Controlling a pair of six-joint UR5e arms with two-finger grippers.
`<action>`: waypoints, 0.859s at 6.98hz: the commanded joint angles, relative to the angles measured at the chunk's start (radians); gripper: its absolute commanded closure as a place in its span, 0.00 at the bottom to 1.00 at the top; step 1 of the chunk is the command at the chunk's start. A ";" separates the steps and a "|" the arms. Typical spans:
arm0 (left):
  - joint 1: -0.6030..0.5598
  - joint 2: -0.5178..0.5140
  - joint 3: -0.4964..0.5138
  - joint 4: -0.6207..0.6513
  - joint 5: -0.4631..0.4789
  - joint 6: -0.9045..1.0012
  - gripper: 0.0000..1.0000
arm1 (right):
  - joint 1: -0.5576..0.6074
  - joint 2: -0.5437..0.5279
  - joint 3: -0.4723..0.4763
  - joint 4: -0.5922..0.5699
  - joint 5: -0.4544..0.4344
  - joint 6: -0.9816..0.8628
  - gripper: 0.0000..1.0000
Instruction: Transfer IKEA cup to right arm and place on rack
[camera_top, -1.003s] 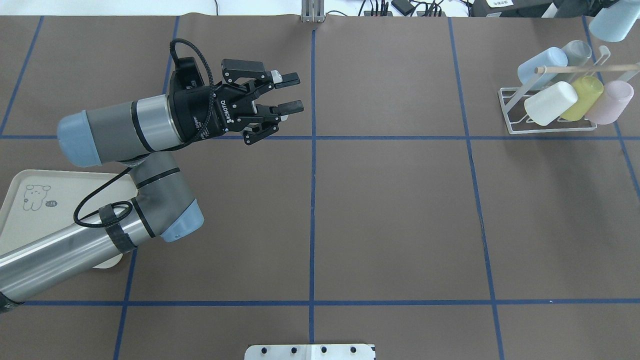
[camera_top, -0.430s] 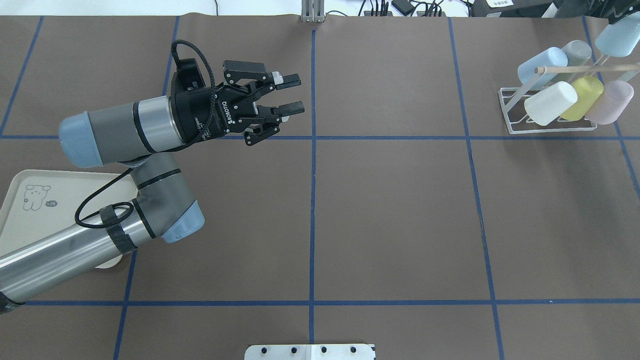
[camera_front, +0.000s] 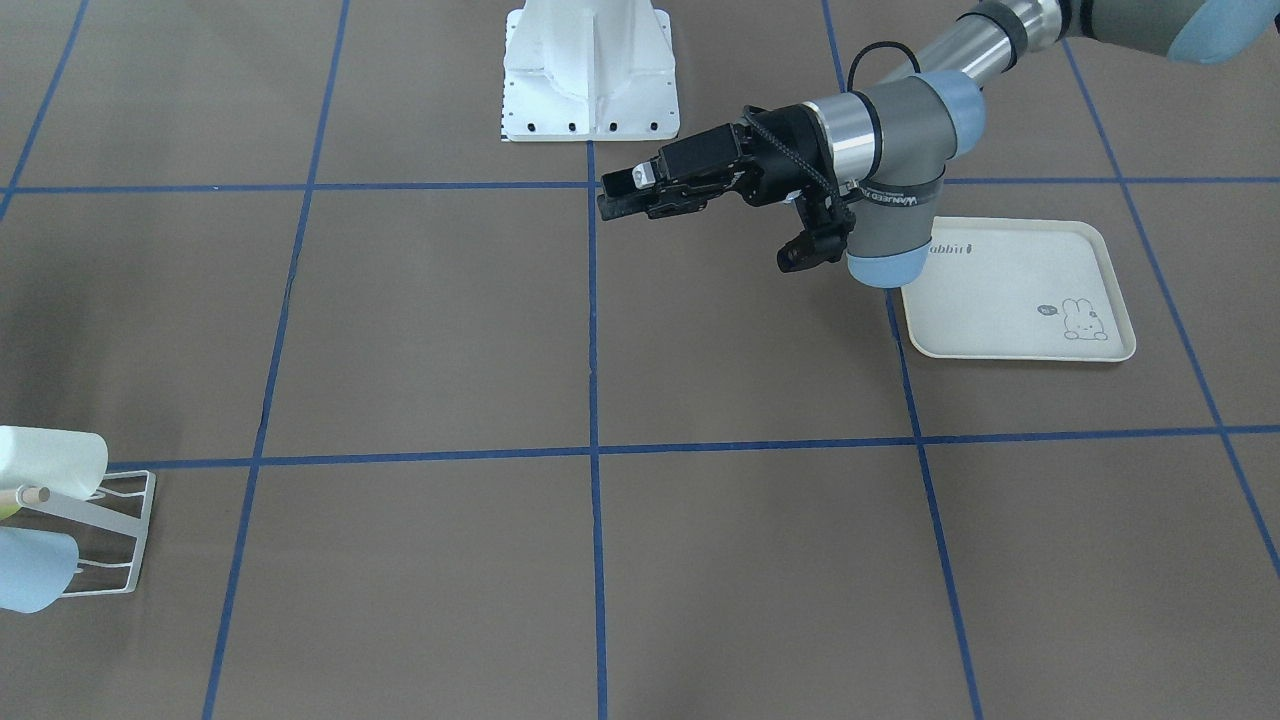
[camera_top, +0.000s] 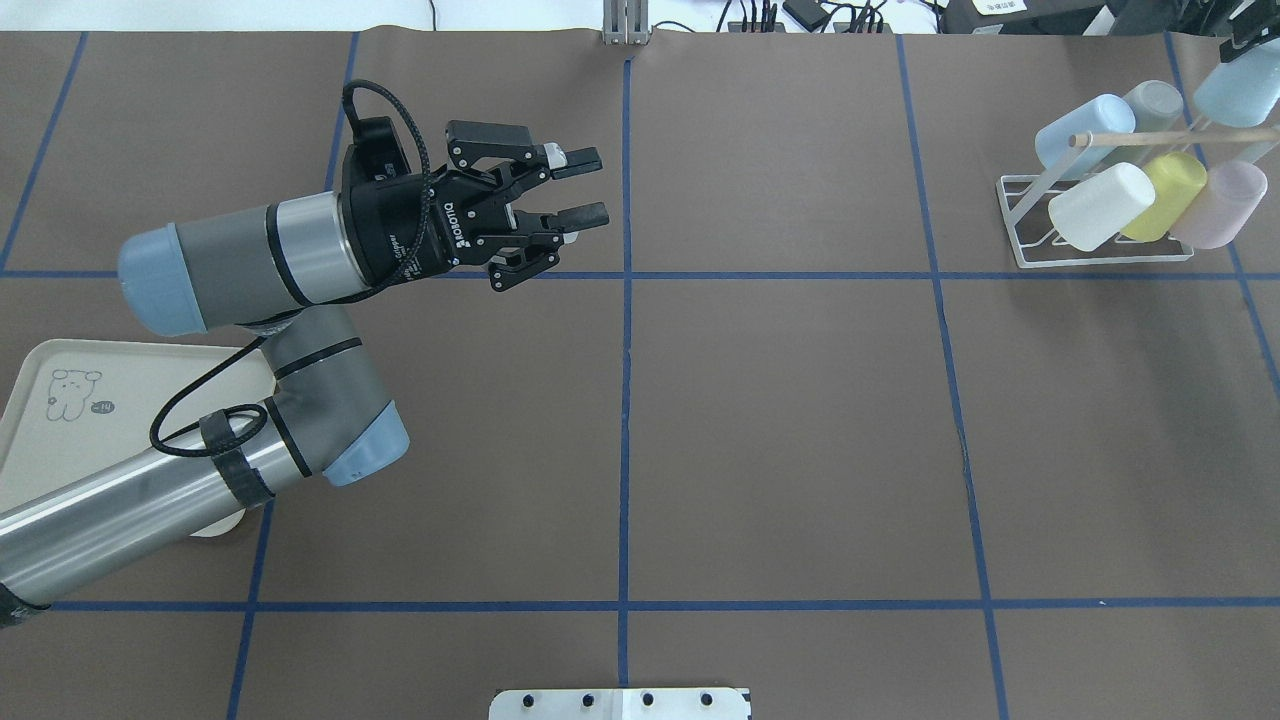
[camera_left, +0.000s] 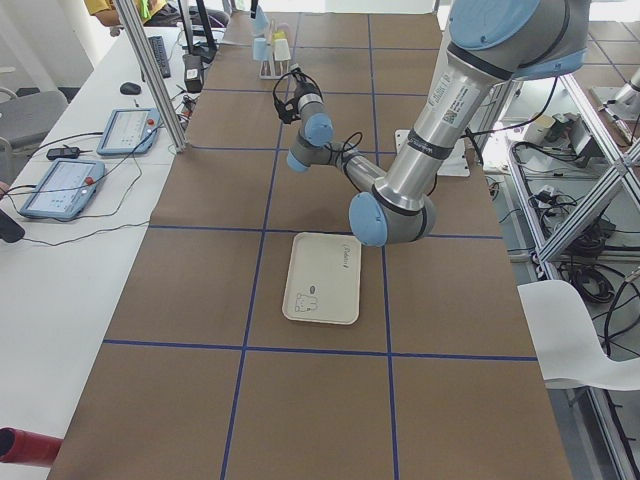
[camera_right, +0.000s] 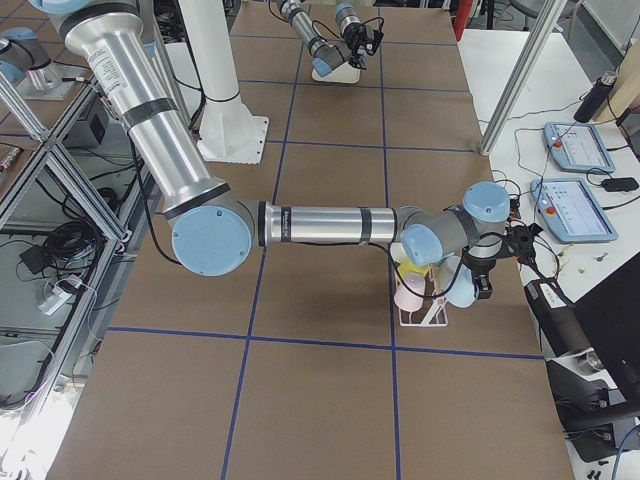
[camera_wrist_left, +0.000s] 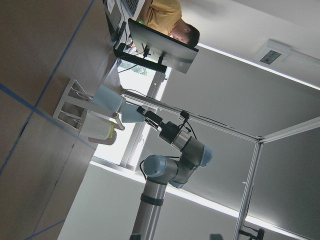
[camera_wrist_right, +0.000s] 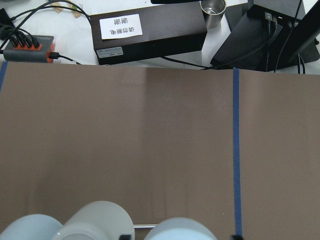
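The IKEA cup (camera_top: 1238, 88) is pale blue and hangs at the far right edge of the overhead view, just above the rack's wooden rod (camera_top: 1160, 138). My right gripper (camera_wrist_right: 180, 236) is shut on it; the cup's rounded end (camera_wrist_right: 180, 229) and two fingertip corners show beside other cups at the bottom of the right wrist view. The rack (camera_top: 1022, 222) is a small white wire frame holding several cups in blue, grey, white, yellow and pink. It also shows at the left edge of the front view as a rack (camera_front: 112, 530). My left gripper (camera_top: 592, 186) is open and empty over the table's middle left.
A cream rabbit-print tray (camera_top: 60, 450) lies at the near left, partly under the left arm. The white robot base (camera_front: 590, 70) stands at the table's near edge. Cables and a black box (camera_wrist_right: 150, 30) lie beyond the far edge.
The pale blue cup in my right gripper has come down and toward the rack's rod. The left arm has barely moved and its gripper stays open.
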 joint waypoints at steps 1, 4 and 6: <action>0.000 -0.001 0.007 0.000 0.002 0.000 0.46 | -0.013 -0.005 0.000 0.003 0.000 0.000 1.00; 0.000 -0.001 0.007 0.000 0.002 0.000 0.46 | -0.063 -0.016 0.000 0.004 -0.058 0.008 0.00; -0.008 -0.001 0.007 0.000 -0.001 0.014 0.46 | -0.052 0.005 0.053 -0.011 -0.040 0.008 0.00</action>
